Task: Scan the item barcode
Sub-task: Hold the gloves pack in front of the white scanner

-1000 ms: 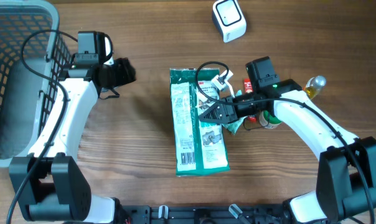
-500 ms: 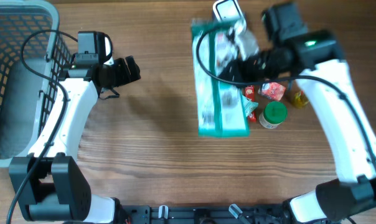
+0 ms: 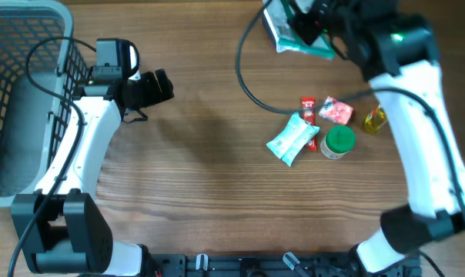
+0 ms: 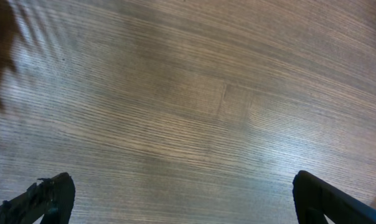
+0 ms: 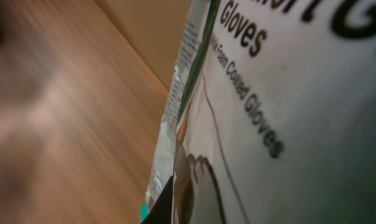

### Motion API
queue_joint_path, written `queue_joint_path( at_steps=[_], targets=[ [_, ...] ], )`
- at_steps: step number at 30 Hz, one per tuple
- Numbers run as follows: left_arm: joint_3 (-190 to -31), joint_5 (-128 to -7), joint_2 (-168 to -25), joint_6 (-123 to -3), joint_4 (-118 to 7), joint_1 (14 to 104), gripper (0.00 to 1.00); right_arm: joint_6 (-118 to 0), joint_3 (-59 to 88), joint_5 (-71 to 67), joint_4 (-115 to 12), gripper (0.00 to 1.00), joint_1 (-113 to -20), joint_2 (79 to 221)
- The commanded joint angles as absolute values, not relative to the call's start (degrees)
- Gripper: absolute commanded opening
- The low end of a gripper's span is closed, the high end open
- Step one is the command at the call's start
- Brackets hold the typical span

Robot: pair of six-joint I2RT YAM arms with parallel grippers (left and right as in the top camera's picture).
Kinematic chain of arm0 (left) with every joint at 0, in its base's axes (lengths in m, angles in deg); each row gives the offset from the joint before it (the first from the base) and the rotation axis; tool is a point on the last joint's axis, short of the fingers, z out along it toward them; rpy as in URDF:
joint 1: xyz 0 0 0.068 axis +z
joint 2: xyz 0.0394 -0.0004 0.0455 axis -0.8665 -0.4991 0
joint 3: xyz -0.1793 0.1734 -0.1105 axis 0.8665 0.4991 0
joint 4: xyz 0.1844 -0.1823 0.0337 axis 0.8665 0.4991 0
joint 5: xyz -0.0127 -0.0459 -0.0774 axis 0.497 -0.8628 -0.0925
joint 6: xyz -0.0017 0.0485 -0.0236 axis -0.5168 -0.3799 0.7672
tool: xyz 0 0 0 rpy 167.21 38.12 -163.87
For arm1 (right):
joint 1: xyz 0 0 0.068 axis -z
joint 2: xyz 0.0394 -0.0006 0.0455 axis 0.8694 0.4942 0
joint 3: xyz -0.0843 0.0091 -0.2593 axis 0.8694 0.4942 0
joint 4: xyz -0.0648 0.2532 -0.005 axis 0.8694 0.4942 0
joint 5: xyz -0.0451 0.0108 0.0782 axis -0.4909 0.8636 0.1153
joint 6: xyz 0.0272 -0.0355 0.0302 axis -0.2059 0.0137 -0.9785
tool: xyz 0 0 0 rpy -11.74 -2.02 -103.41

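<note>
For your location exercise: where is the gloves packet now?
The gloves packet is at the overhead view's top edge, right of centre, beyond the green-lidded jar.

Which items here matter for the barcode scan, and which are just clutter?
Job:
- gloves pack, held in right gripper

Lying about:
- teal sachet
- red stick packet
- pink packet
- yellow bottle
- green-lidded jar
- basket

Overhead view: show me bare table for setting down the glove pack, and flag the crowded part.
Widest bare wood lies mid-table, between the open left gripper and the pale pouch. The strip along the near edge, below the pouch and green-lidded jar, is also free. Crowded: pouch, red packets, jar and yellow bottle clustered at right.
</note>
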State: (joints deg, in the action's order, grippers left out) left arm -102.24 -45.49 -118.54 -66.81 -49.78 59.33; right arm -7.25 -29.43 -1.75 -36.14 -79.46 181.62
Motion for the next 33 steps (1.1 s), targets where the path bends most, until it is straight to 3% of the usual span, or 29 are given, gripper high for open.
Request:
queue_joint_path(
  at_steps=[1, 11, 14, 23, 33],
  targets=[
    [-102.35, -45.32, -118.67, -67.34, -49.8, 59.59, 1.0, 0.88, -30.02, -11.87, -41.54, 0.04, -80.16, 189.4],
    [-102.35, -45.32, -118.67, -67.34, -49.82, 59.59, 1.0, 15.09, -30.02, -32.9, -69.85, 0.04, -82.08, 208.24],
    [-102.35, -45.32, -118.67, -67.34, -49.8, 59.59, 1.0, 15.77, -30.02, -32.57, -75.71, 0.04, -82.25, 211.13],
    [-102.35, -45.32, -118.67, -67.31, -49.8, 59.59, 1.0, -0.43, -29.87, -21.6, -73.67, 0.04, -83.04, 214.01],
    [-102.35, -45.32, -118.67, -67.31, -49.8, 59.59, 1.0, -12.06, -29.87, -19.98, -67.4, 0.04, -83.04, 214.01]
  ],
)
